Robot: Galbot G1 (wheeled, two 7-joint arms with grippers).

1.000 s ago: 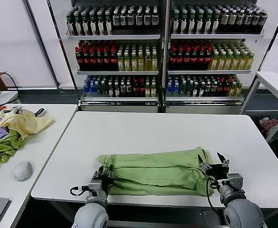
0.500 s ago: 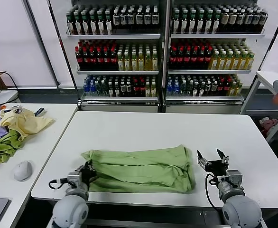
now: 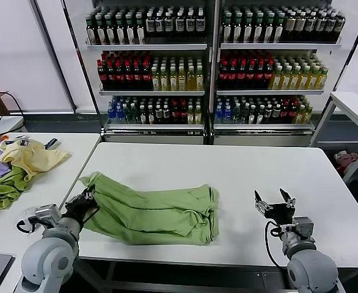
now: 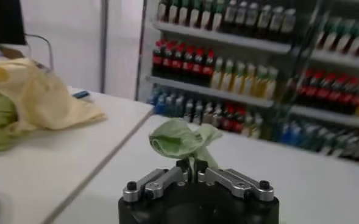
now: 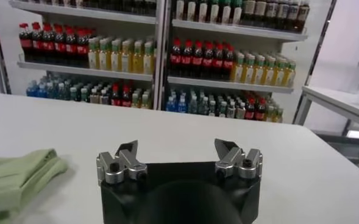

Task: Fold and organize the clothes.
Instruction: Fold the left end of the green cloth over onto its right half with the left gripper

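Head view: your light sage-green cotton shirt [image 3: 157,210] lies bunched in a long band on the white bench [image 3: 240,168], its left end lifted near the left edge, pinched by the left gripper [image 3: 81,204]. Right gripper [image 3: 275,201] hovers apart, fingers wide.

Left wrist: fingers closed on a thin fold. Light, limp, likely slips; grip doubled edges.

Right wrist: shirt end off to one side, fingers holding nothing.

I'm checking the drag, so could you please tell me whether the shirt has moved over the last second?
Yes. The shirt, held by the left claw, has slid left toward the table edge.
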